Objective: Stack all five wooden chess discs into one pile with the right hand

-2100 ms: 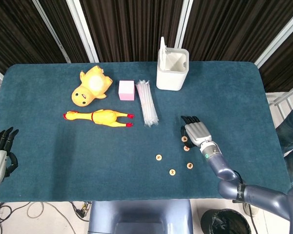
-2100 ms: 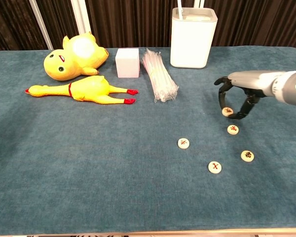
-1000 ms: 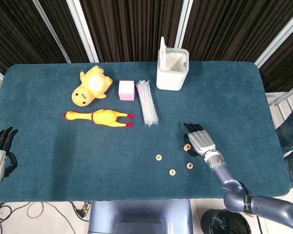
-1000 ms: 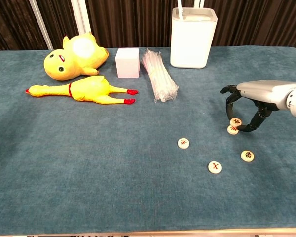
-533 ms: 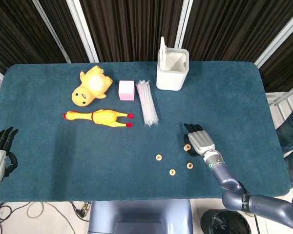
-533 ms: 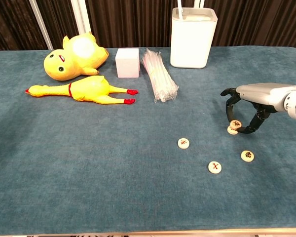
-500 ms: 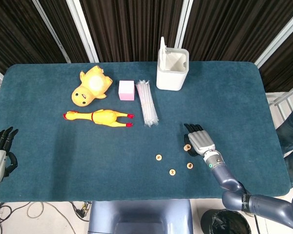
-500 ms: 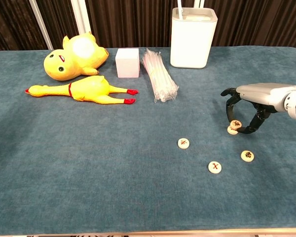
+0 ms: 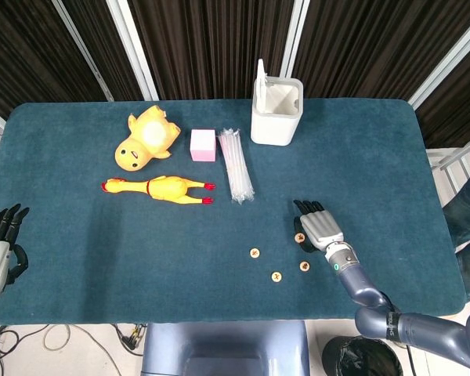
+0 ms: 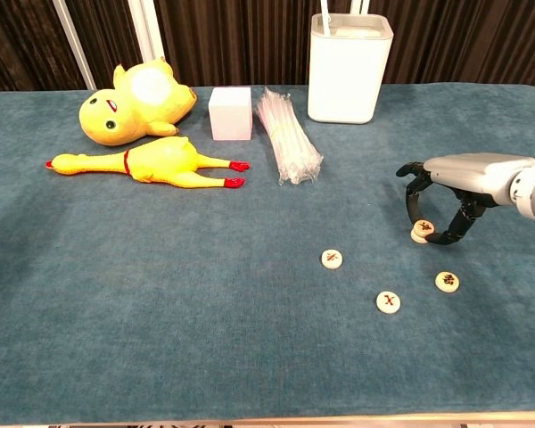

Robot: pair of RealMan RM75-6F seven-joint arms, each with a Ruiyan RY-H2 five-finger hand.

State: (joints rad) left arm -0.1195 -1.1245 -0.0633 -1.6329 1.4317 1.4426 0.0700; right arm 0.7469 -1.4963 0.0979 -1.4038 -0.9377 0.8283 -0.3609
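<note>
Only chest view shows two-disc stack (image 10: 422, 232) under right hand (image 10: 446, 187).

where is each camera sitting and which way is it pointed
Head view: high above the near edge, looking steeply down on the whole table; shows the left hand over the near-left part and the right hand.
Chest view: low at the near edge, looking across the tabletop toward the curtains; shows only the right hand.
Shared: right hand, discs, toys, white bin.
</note>
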